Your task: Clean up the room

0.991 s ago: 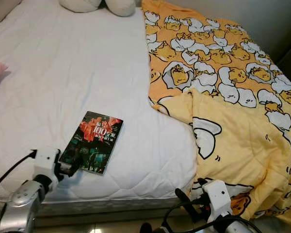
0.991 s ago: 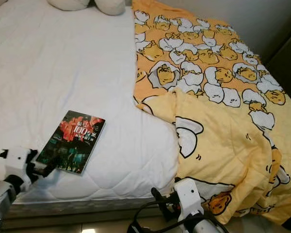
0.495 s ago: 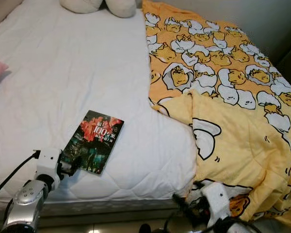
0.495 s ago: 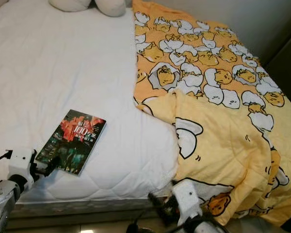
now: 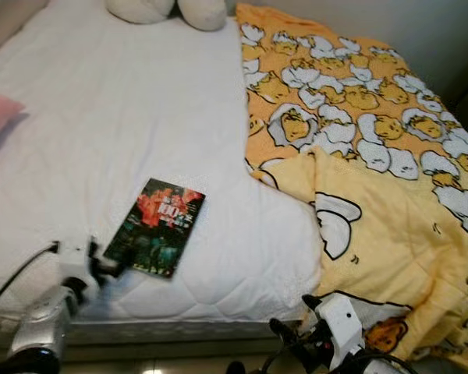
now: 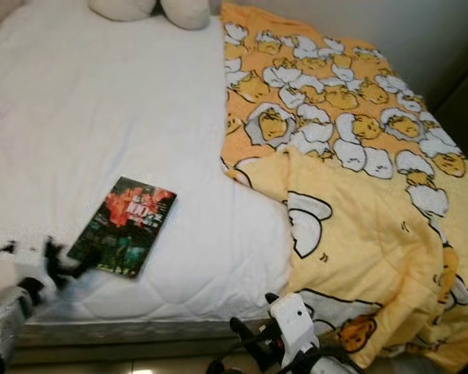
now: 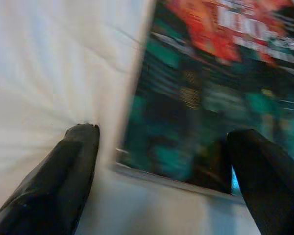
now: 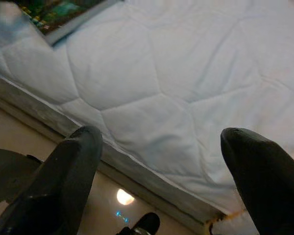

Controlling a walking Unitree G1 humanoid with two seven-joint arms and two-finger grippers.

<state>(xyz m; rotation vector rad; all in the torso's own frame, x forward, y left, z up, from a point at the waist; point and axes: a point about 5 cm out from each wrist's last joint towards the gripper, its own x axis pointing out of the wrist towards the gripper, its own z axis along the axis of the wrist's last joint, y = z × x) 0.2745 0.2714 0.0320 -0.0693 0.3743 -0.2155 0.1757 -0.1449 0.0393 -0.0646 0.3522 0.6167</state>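
Covering the frame: white mattress [image 5: 101,117], yellow duck-print blanket [image 5: 374,179] bunched on its right half. Book [image 5: 156,238] lies flat near the mattress's near edge, left of the blanket. Left gripper [image 7: 161,147] spread, fingers straddling the book's near corner. Right gripper [image 8: 161,147] spread, above the mattress edge, holding nothing.

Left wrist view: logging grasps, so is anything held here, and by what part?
Nothing held. The open left gripper straddles the near corner of the dark red-and-teal book.
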